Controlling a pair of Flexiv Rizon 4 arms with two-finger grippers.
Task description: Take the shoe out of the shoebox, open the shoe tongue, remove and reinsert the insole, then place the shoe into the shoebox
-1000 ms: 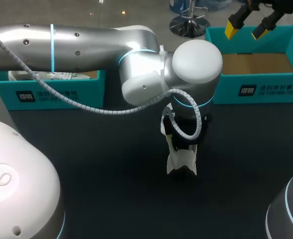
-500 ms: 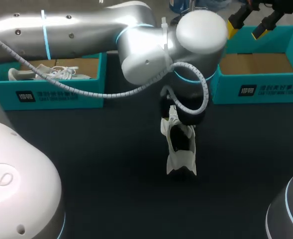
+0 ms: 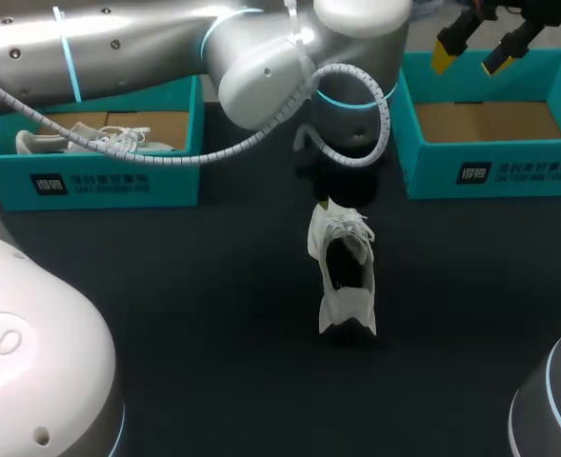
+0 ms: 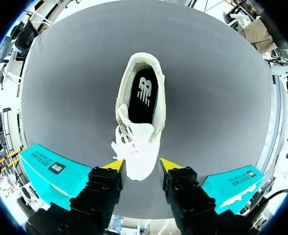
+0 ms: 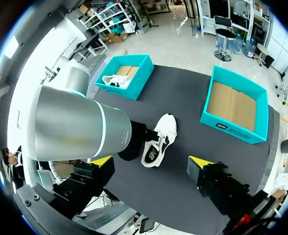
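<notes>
While the white sneaker [image 3: 345, 271] sits upright on the tabletop [image 3: 166, 314], outside the empty shoebox [image 3: 490, 173]: left gripper [image 4: 141, 165], fingers parted, empty, over the sneaker's toe end; right gripper [image 3: 472, 55], fingers wide, empty, well apart from the sneaker. Risk: pinching loose laces instead of the tongue would drag or tip the sneaker.

Head cam sits high behind the robot, looking down on the tabletop [image 3: 213, 333] with the white shoe [image 3: 342, 271] near the middle. Left wrist cam hangs close over the shoe's toe end, staring straight down past its own left claw [image 4: 141, 165]. Right wrist cam is way higher, off beyond the shoe, and catches the shoe, the empty shoebox [image 5: 236, 110], the shoebox with another shoe [image 5: 124, 78] and the left arm [image 5: 70, 127]; all three views share the shoe.
</notes>
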